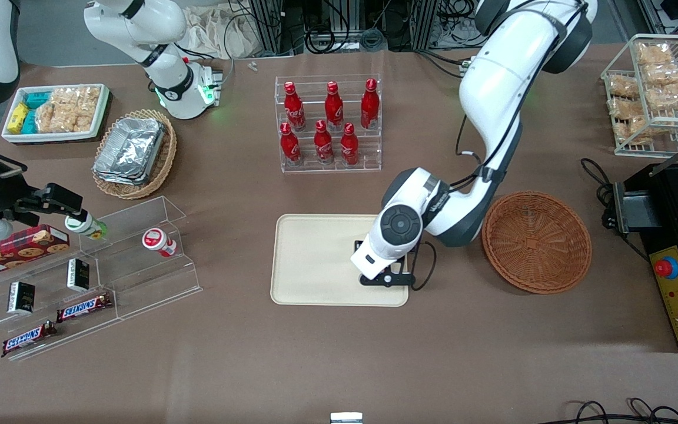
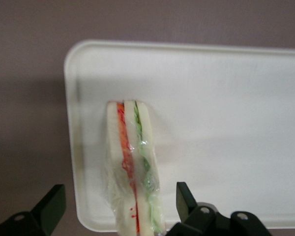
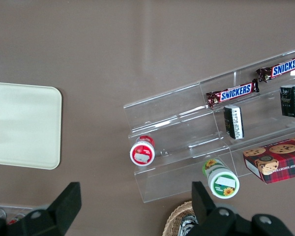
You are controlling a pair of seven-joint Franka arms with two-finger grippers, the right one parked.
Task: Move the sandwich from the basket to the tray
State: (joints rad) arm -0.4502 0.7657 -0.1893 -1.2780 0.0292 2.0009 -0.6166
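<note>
Cream tray (image 2: pixel 226 113) bears the wrapped sandwich (image 2: pixel 132 167) between the wide-spread tool (image 2: pixel 120 209); "SNICKERS" bars (image 3: pixel 232 92) lie apart.

Even overhead light, soft shadows; wrist view slightly blurred, tray (image 2: pixel 226 98) washed out by glare

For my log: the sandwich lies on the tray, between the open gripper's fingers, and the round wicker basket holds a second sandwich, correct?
Not quite: the front view shows the basket empty. The rest holds: the sandwich lies on the tray, between the open gripper fingers.
</note>
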